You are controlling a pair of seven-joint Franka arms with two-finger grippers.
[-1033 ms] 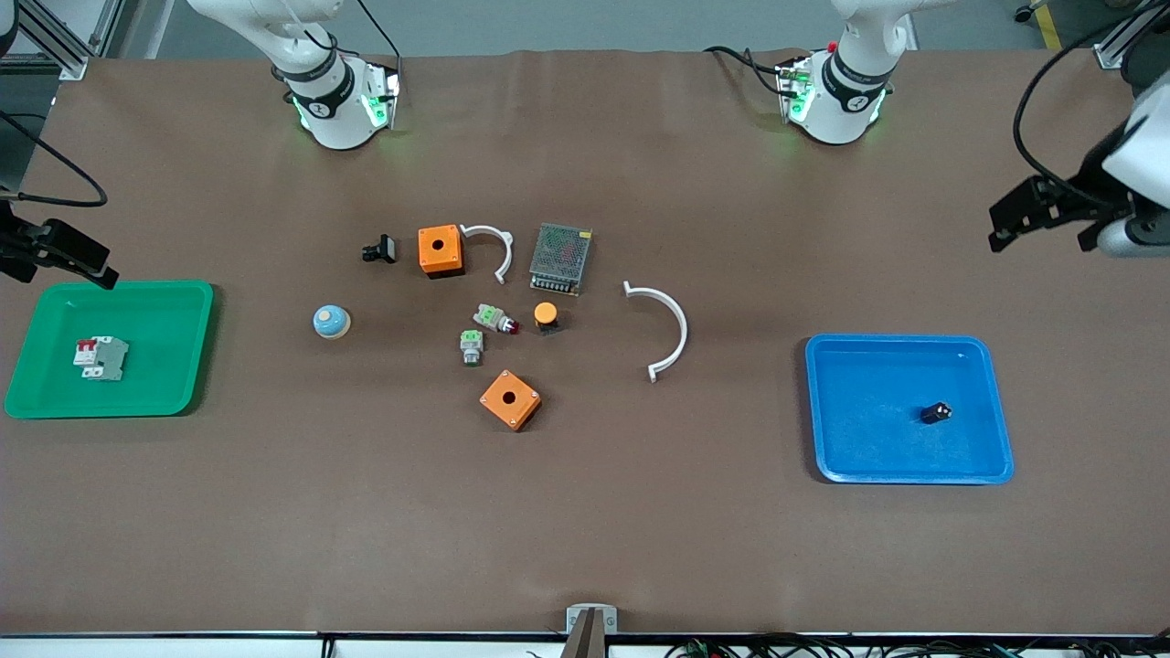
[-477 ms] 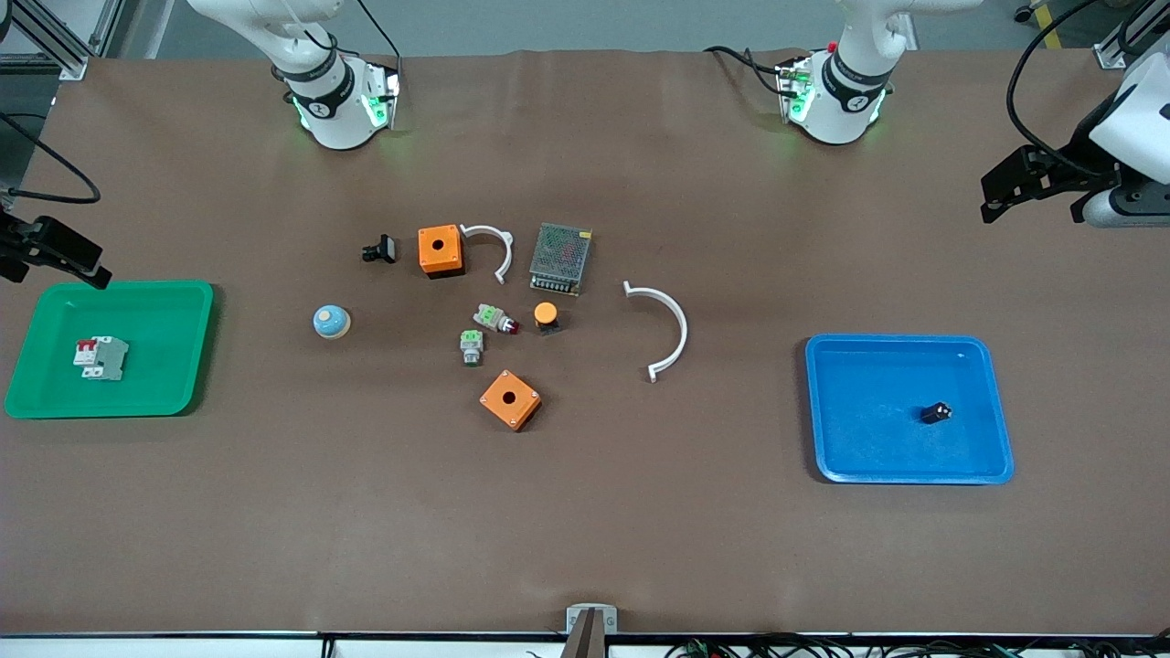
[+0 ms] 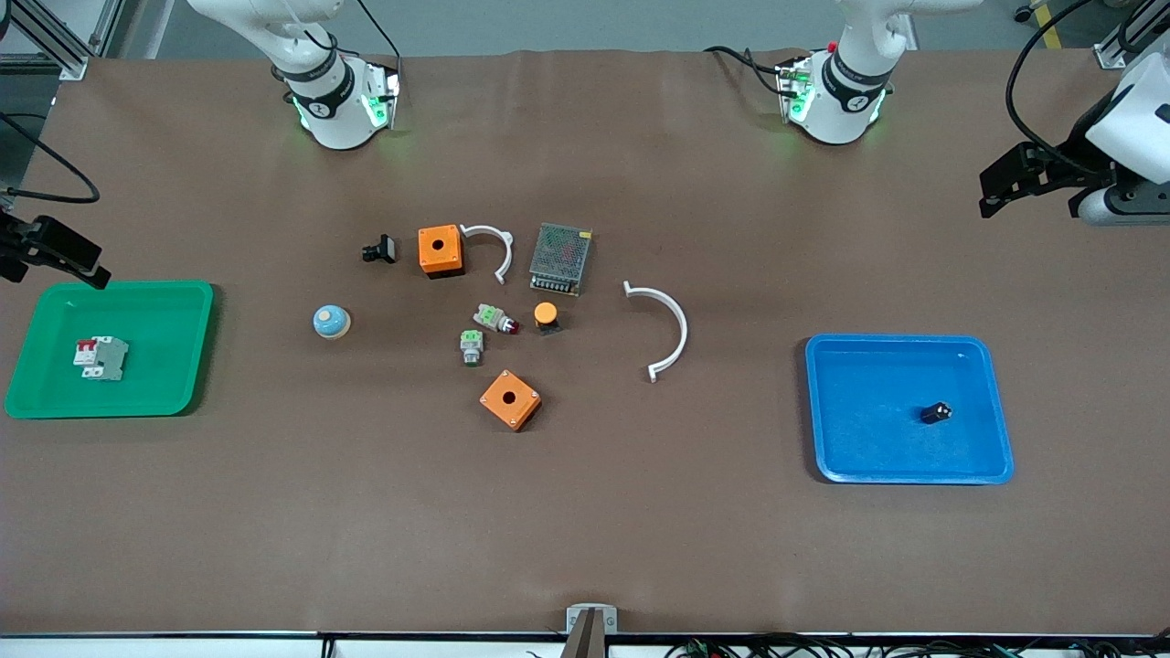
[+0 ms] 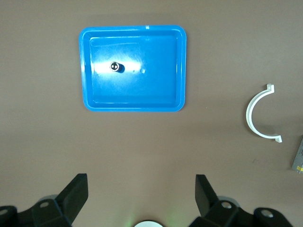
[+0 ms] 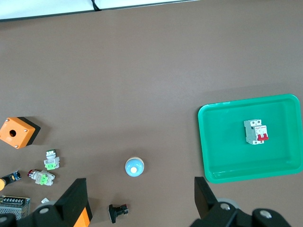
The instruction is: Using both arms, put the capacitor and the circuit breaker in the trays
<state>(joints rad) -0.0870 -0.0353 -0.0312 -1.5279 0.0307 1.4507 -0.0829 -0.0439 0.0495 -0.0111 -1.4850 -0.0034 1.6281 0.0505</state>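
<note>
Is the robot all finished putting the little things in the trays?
It looks finished. The capacitor lies in the blue tray, and the circuit breaker lies in the green tray. Nothing is in hand: the left claw and the right claw are both open and empty, up at the table's ends. Nothing seems left to place.

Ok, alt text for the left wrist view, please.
A blue tray on a brown table holds the capacitor, a small black cylinder. The open left gripper hangs above bare table beside the tray; a white curved clip lies apart from the tray.
</note>
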